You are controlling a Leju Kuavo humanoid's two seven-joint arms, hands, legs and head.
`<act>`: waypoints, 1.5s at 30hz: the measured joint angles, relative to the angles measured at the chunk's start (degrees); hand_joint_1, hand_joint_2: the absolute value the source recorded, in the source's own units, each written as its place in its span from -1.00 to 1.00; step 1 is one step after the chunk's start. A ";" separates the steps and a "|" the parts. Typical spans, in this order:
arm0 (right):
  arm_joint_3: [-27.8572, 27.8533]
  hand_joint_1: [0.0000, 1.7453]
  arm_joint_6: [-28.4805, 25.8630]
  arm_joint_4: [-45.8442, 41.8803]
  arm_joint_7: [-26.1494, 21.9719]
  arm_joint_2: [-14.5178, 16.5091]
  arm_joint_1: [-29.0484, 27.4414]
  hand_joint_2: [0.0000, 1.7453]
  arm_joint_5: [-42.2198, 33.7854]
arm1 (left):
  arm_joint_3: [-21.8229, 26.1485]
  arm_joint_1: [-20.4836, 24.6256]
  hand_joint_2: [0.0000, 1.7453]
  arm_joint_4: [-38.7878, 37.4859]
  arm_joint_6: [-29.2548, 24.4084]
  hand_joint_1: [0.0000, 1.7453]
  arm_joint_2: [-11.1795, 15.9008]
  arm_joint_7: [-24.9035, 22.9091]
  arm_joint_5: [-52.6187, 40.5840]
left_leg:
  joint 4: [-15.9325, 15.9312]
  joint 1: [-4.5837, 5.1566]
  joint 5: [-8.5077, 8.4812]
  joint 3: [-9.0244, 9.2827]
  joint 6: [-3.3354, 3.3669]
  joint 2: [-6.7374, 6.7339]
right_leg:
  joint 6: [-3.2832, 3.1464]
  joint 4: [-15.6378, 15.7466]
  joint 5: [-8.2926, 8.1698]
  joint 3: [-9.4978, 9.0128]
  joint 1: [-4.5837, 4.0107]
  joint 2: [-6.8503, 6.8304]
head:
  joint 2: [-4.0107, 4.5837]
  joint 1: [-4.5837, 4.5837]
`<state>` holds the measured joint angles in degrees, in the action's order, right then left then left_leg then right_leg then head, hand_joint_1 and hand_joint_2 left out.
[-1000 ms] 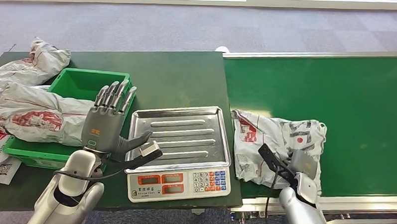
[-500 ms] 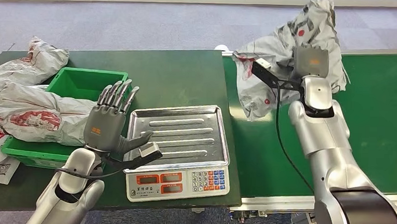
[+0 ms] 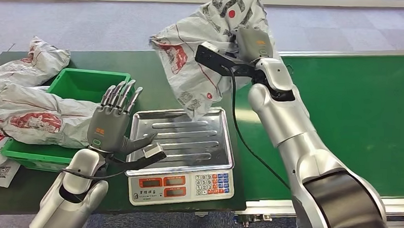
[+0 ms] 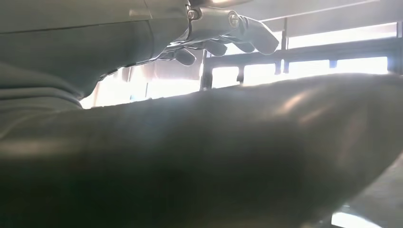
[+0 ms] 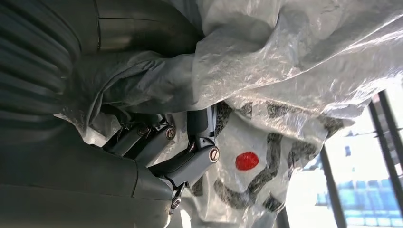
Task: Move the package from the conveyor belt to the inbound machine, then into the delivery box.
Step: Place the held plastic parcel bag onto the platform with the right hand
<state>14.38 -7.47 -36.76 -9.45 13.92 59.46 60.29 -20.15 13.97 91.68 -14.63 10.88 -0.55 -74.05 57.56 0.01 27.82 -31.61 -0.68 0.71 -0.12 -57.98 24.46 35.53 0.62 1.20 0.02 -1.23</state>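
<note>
**Package aloft over the scale tray**

Now the right hand (image 3: 253, 42) grips the crumpled grey plastic mailer package (image 3: 202, 58) by its upper bunched part, fingers closed into the film, as the right wrist view confirms (image 5: 185, 161). The package hangs in the air, its lower corner just above the far edge of the ribbed steel weighing tray (image 3: 181, 138) of the white keypad scale (image 3: 182, 187), likely so it can be lowered flat for weighing. The left hand (image 3: 111, 123) holds nothing, fingers spread and upright at the tray's 9 o'clock side, seemingly waiting to take the package on toward the green plastic crate (image 3: 84, 84).

The dark green bench (image 3: 176, 72) carries scale and crate; other grey mailer bags (image 3: 37, 113) lie at its 9 o'clock end. The green conveyor belt (image 3: 352, 114) runs at 3 o'clock. Grey carpet lies beyond.
</note>
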 joint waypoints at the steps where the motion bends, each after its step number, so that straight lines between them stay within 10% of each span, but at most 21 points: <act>1: 0.23 1.00 0.07 0.01 -0.82 0.65 -0.97 1.00 -2.38 | -0.05 0.62 -1.00 -0.23 0.29 -1.00 -0.22 -0.09 -0.11 | 0.00 0.00 0.00 0.01 0.00 -0.01 | 0.00 0.00 0.00 -0.01 0.00 0.00 | 0.00 0.00; 17: 6.17 1.00 1.81 -4.55 -0.22 4.25 -20.47 1.00 -18.43 | -0.94 4.75 -1.00 -1.94 3.04 -1.00 -1.18 -0.92 -0.02 | 0.00 -0.01 0.02 -0.03 -0.01 0.01 | -0.02 0.01 0.03 0.05 -0.02 0.00 | 0.00 0.01; 22: 6.74 -0.95 2.56 -6.60 2.53 3.64 -25.44 1.00 -19.86 | -1.73 6.27 -1.00 -2.30 4.19 -1.00 -1.31 -1.34 0.37 | 0.00 0.01 0.02 -0.02 0.00 0.00 | -0.02 0.02 0.03 0.06 0.00 0.00 | 0.00 0.00; 25: 6.74 -1.00 3.86 -6.72 3.28 3.10 -26.79 1.00 -20.79 | -2.36 7.14 -1.00 -2.53 4.90 -1.00 -1.37 -1.86 0.37 | 0.00 0.01 0.02 -0.02 0.00 -0.01 | -0.02 0.02 0.02 0.05 0.00 -0.01 | 0.00 0.00; 29: 6.74 -1.00 3.37 -6.74 3.55 2.45 -27.27 -1.00 -21.19 | -2.73 7.49 -1.00 -2.88 5.33 -1.00 -1.37 -2.11 0.46 | 0.00 0.01 0.02 -0.01 0.00 -0.03 | -0.02 0.02 0.02 0.05 0.00 0.01 | 0.00 0.01; 38: 6.74 -1.00 1.27 -14.33 7.51 -2.24 -27.13 -1.00 -13.44 | -3.96 11.11 -1.00 -7.66 10.52 -1.00 -1.20 0.32 4.40 | 0.02 0.02 0.01 -0.01 0.00 -0.01 | -0.03 0.02 -0.02 0.04 0.01 -0.01 | 0.00 0.00; 42: 6.74 -1.00 1.10 -19.12 7.52 -5.84 -26.68 1.00 -10.47 | -4.67 13.95 -1.00 -11.92 10.51 -1.00 -0.81 1.42 4.72 | 0.05 0.02 0.02 -0.01 0.00 -0.01 | -0.03 0.02 -0.03 0.03 0.01 -0.01 | 0.00 0.00; 45: 6.74 -1.00 0.97 -21.80 6.93 -8.53 -26.26 1.00 -10.07 | -5.52 16.01 -1.00 -15.21 9.76 -1.00 -0.27 2.16 3.97 | 0.06 0.02 0.02 0.00 0.00 -0.02 | -0.03 0.02 -0.04 0.05 0.01 0.01 | 0.00 -0.01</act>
<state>21.11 -6.50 -58.56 -2.52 5.39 33.20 50.22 -25.67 29.98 76.48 -4.86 10.61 1.61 -70.08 57.62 0.03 27.84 -31.61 -0.68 0.70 -0.15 -57.96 24.42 35.57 0.63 1.20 0.02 -1.23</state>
